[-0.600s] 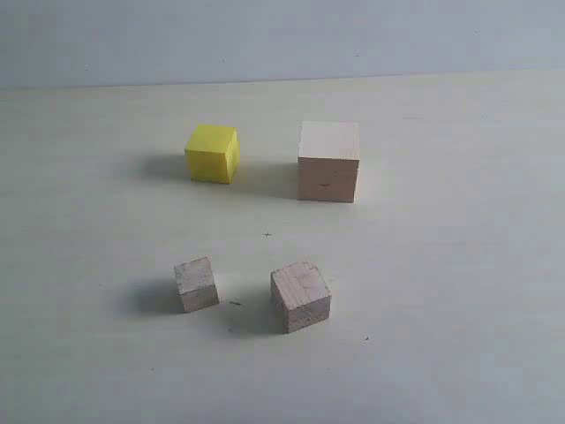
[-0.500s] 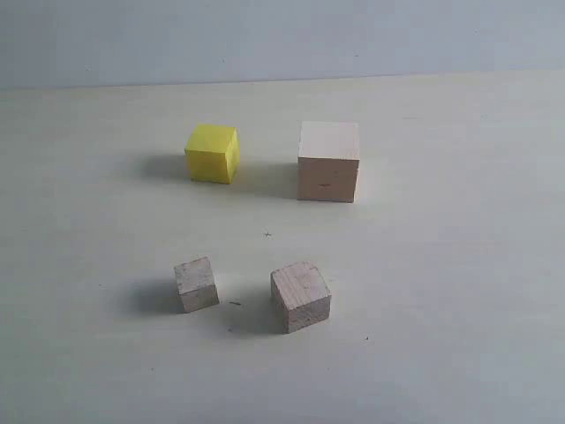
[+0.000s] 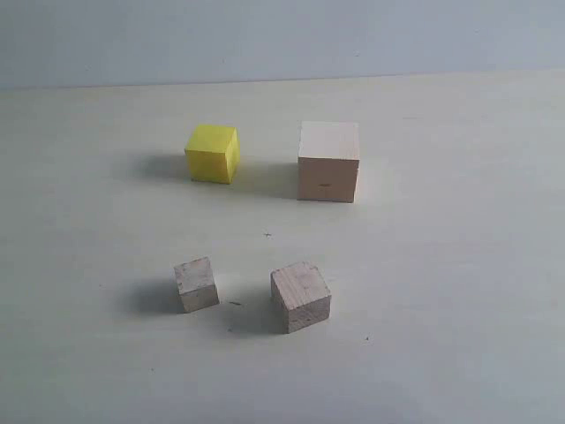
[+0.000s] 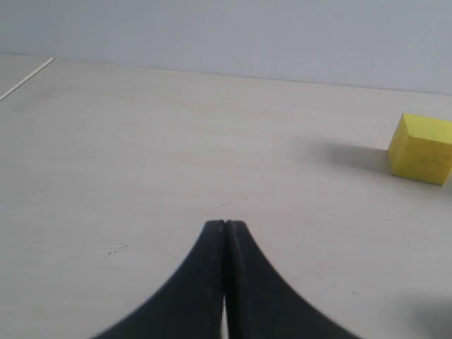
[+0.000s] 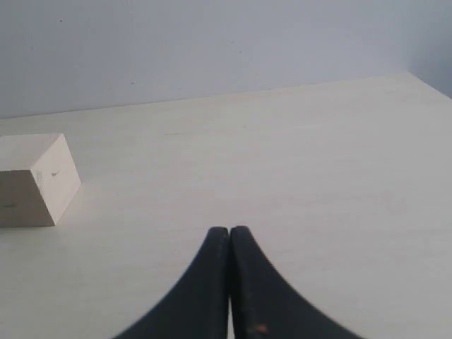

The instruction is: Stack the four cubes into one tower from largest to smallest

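Observation:
Four cubes stand apart on the pale table (image 3: 441, 265). The largest, pale wood cube (image 3: 328, 161) is at the back right, with the yellow cube (image 3: 212, 153) to its left. In front sit the mid greyish cube (image 3: 300, 296) and, left of it, the smallest greyish cube (image 3: 196, 284). No tower stands. Neither arm shows in the exterior view. My left gripper (image 4: 225, 224) is shut on nothing, with the yellow cube (image 4: 421, 149) some way off. My right gripper (image 5: 229, 231) is shut and empty too, the pale wood cube (image 5: 34, 179) lying well away from it.
A grey wall (image 3: 282, 35) rises behind the table's far edge. A table edge (image 4: 27, 78) shows in the left wrist view, and a table corner (image 5: 424, 78) in the right wrist view.

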Controlling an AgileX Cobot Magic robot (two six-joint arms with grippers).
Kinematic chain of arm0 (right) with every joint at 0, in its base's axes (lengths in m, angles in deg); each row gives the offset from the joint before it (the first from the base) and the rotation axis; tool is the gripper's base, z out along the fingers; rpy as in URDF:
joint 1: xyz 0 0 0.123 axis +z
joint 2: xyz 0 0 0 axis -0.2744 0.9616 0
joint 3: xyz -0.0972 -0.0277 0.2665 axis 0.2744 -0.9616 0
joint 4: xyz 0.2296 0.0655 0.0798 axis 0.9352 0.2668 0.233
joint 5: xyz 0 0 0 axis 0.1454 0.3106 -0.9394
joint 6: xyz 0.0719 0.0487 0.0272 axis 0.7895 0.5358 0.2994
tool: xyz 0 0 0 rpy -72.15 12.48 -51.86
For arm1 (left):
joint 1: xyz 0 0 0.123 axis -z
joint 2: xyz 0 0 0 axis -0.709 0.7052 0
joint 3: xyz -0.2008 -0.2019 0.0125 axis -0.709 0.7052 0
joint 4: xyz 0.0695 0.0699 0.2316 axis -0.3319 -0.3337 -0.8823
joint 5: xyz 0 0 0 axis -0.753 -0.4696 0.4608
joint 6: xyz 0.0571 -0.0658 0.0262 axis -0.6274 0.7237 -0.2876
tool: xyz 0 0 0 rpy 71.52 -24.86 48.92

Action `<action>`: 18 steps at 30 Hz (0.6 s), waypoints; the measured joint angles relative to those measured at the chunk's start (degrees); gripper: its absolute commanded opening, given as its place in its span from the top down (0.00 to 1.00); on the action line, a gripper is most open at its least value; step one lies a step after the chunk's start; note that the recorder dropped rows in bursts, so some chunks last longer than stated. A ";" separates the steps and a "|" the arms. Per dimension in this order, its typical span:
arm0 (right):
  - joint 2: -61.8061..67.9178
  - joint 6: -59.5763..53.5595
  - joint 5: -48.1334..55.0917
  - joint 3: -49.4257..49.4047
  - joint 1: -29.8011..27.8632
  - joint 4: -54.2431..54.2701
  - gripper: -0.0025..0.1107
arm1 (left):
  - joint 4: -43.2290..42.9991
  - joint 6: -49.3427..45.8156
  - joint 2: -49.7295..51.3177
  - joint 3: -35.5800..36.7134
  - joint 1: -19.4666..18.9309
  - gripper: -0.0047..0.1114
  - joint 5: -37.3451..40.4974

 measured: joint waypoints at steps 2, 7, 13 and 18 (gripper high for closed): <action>0.00 0.00 -1.91 0.00 0.00 0.00 0.98 | 0.00 0.00 0.00 0.00 0.00 0.96 0.00; 0.00 0.00 -18.99 0.00 0.00 0.00 0.98 | 0.00 0.00 0.00 0.00 0.00 0.96 0.00; 0.00 0.00 -35.21 0.00 0.00 0.00 0.98 | 0.00 0.00 0.00 0.00 0.00 0.96 0.00; -0.04 0.00 -47.80 0.00 0.00 0.13 0.98 | 0.00 0.00 0.00 0.00 0.00 0.96 0.00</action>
